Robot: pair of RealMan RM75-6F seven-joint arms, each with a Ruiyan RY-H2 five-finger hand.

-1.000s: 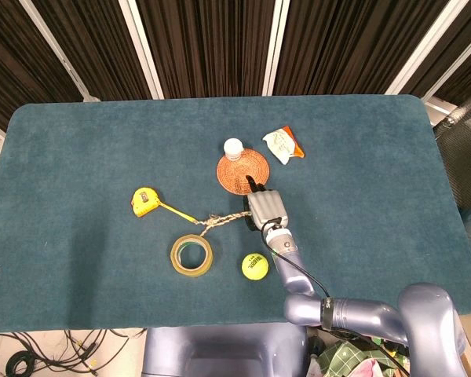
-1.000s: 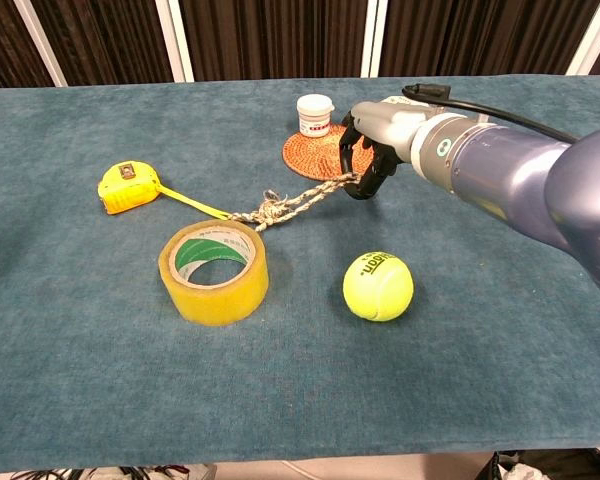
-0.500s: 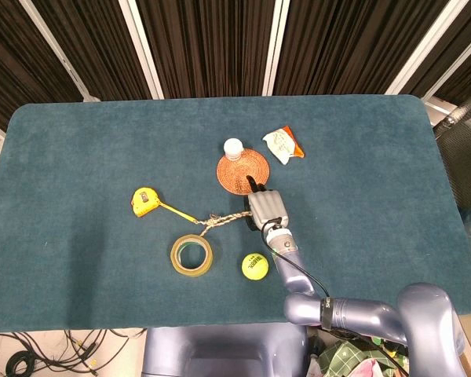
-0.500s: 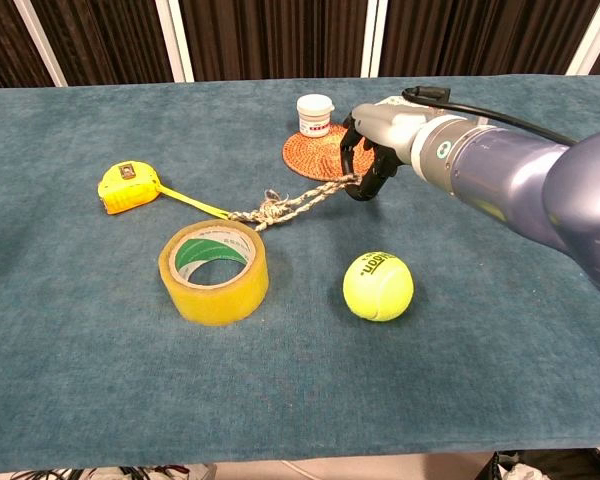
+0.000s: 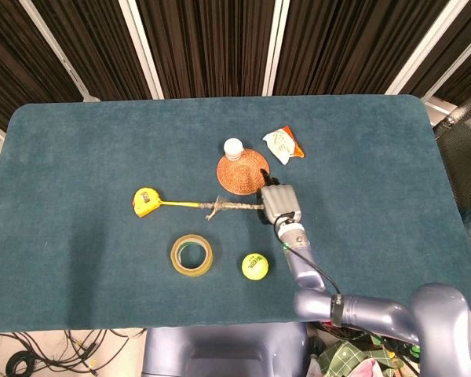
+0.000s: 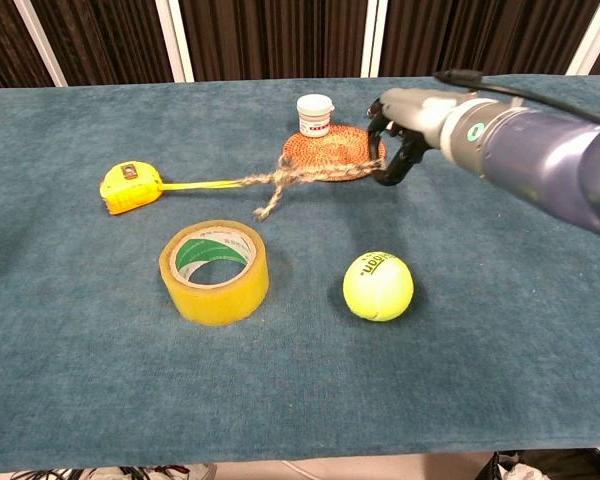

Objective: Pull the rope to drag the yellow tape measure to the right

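The yellow tape measure (image 5: 144,202) (image 6: 127,187) lies left of centre on the teal table, its yellow blade drawn out to the right. A braided rope (image 5: 235,206) (image 6: 310,174) is tied to the blade's end and runs taut to my right hand (image 5: 278,203) (image 6: 405,135), which grips the rope's far end just right of the woven coaster. A loose rope tail hangs from the knot (image 6: 272,196). My left hand shows only as a black fingertip at the left edge of the head view.
An orange woven coaster (image 5: 242,170) (image 6: 332,152) with a small white jar (image 5: 233,148) (image 6: 315,112) sits behind the rope. A yellow tape roll (image 5: 191,254) (image 6: 214,271) and a tennis ball (image 5: 254,265) (image 6: 378,285) lie nearer the front. A snack packet (image 5: 282,144) lies at the back.
My right hand has moved right and slightly away with the rope, which is now straight and taut. The tape blade swung from a diagonal to level; the tape measure body barely shifted.
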